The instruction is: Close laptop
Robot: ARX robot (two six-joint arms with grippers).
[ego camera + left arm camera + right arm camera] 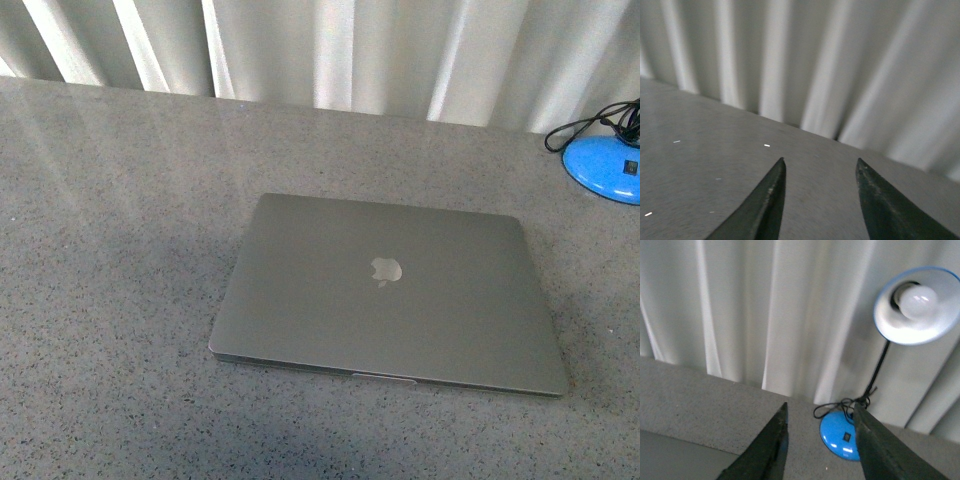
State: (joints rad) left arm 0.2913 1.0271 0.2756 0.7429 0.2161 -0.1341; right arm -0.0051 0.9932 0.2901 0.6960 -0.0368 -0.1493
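Note:
The laptop (390,293) lies flat on the grey speckled table with its lid down, the apple logo facing up, its front edge towards me. A corner of its grey lid shows in the right wrist view (675,460). Neither arm shows in the front view. My left gripper (820,167) is open and empty, over bare table facing the curtain. My right gripper (821,410) is open and empty, above the table short of the laptop's far edge, pointing at the lamp.
A blue desk lamp stands at the table's back right, with its base (603,168) (840,437), a black cord and a white shade with bulb (917,305). A white pleated curtain (350,50) hangs behind the table's far edge.

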